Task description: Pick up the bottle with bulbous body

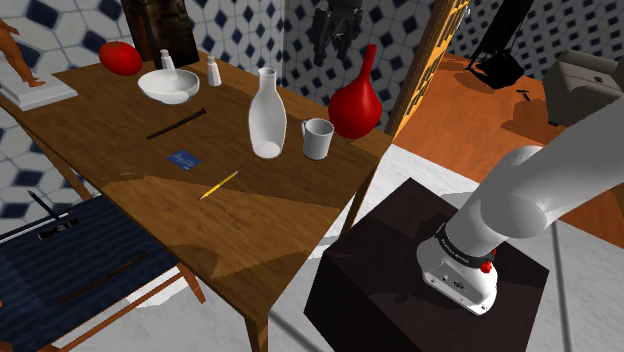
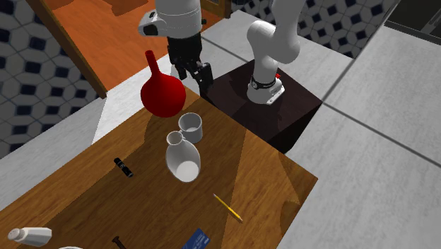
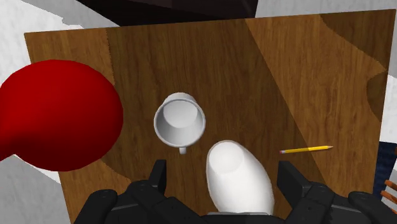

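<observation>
A red bottle [image 1: 355, 105] [image 2: 162, 95] [image 3: 57, 114] with a round, bulbous body and a thin neck stands upright at the corner of the wooden table [image 1: 280, 210] nearest the stand. Beside it are a white mug [image 1: 318, 138] [image 2: 191, 126] [image 3: 180, 121] and a taller white bottle [image 1: 267, 120] [image 2: 184, 159] [image 3: 238, 178]. My gripper [image 1: 333, 45] [image 2: 196, 73] [image 3: 224, 181] hangs open high above this group and touches nothing. In the wrist view the white bottle's top appears between the fingers, far below them, and the red bottle lies off to one side.
A yellow pencil [image 1: 218, 185] [image 2: 228, 207] [image 3: 306, 149], a blue card [image 1: 183, 158], a dark stick [image 1: 177, 123], a white bowl [image 1: 168, 86] and a small shaker [image 1: 213, 72] also lie on the table. A wooden chair [image 1: 80, 250] stands by its near side. The dark stand [image 1: 420, 270] adjoins the table's corner.
</observation>
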